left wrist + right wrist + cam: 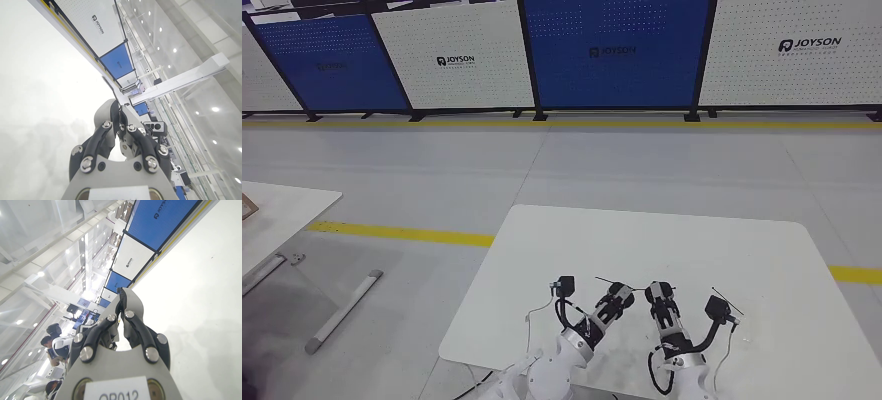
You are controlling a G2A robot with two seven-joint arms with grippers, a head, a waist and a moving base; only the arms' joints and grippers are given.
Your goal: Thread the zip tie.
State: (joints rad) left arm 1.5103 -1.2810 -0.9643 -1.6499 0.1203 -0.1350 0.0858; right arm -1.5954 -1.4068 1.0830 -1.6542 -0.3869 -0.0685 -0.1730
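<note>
Slippage is looming while the left claw (119, 108) is pinching the zip tie (109, 85) by the near edge of the worktop (662, 240), beside the pressed-together right claw (121, 293), because the thin strip could twist.

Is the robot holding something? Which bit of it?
The left gripper pinches a black zip tie along its strap, one end poking out past it. Whether the right gripper grips it too cannot be told.

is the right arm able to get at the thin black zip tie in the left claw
Probably yes: the left claw pinches the thin black plastic zip tie; the shut right claw sits close beside, only the tie between.
</note>
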